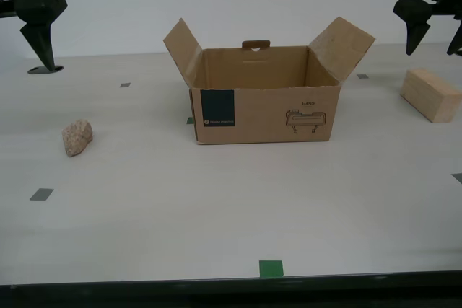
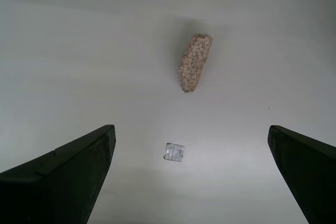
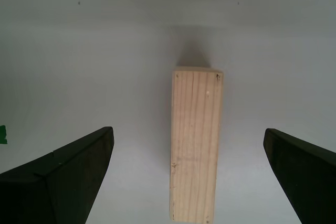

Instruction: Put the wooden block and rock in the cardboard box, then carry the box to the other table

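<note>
One brown corrugated cardboard box (image 1: 267, 113) stands on one smooth beige worktop (image 1: 216, 207). The box has two raised side flaps, one dark navy square label (image 1: 217, 110), one printed line drawing (image 1: 307, 120) and one tab with a handle hole (image 1: 255, 45).

One pale rectangular wooden block (image 1: 430, 94) (image 3: 195, 142) lies there, and one rough pinkish-beige speckled rock (image 1: 77, 137) (image 2: 195, 62).

Tape marks showing on the worktop in the exterior view: four grey squares, at (image 1: 41, 194), (image 1: 125, 85), (image 1: 362, 76) and (image 1: 458, 177); two green pieces, at (image 1: 271, 269) and (image 1: 190, 120).

Two black pincers are in sight: my first pincer (image 3: 189, 182) and my second pincer (image 2: 191, 182), each with two fingers.
</note>
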Available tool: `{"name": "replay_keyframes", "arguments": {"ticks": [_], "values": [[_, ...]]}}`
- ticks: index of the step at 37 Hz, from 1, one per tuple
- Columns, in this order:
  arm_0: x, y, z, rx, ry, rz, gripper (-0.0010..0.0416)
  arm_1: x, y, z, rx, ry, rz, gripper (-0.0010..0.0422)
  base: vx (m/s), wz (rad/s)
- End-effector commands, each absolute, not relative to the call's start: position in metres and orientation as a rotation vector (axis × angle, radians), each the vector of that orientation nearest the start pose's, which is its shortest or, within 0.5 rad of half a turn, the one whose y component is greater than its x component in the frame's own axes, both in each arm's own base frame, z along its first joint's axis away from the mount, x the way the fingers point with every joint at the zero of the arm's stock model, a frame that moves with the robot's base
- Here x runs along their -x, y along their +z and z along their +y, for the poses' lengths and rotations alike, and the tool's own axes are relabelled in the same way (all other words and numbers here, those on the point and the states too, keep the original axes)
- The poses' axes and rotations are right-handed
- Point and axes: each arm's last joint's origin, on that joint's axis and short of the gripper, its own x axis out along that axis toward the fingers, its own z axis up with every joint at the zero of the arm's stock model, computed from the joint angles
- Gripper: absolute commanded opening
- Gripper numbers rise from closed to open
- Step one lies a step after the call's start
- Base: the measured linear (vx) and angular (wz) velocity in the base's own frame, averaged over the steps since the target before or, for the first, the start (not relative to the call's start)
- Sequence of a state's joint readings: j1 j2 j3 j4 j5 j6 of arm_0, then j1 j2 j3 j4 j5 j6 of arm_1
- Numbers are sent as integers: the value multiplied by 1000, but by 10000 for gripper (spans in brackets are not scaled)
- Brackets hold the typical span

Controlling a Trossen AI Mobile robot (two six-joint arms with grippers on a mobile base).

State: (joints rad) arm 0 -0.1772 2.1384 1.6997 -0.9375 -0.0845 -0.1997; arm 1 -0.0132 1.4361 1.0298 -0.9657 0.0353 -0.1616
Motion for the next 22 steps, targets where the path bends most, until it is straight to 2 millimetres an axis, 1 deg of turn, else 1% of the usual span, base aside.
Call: {"name": "replay_keyframes", "arguments": {"ticks": [1,5,11,22], "values": [[-422,182,-74,-6,58,1356,399,-252,229,-5,146,68,1372,398,0,0],[-423,177,-75,0,57,1335,399,-253,229,-4,145,68,1371,398,0,0],[-420,163,-76,6,56,1321,398,-253,229,-4,135,60,1371,398,0,0],[-412,144,-77,0,54,1343,399,-253,229,-5,130,55,1369,398,0,0]]}}
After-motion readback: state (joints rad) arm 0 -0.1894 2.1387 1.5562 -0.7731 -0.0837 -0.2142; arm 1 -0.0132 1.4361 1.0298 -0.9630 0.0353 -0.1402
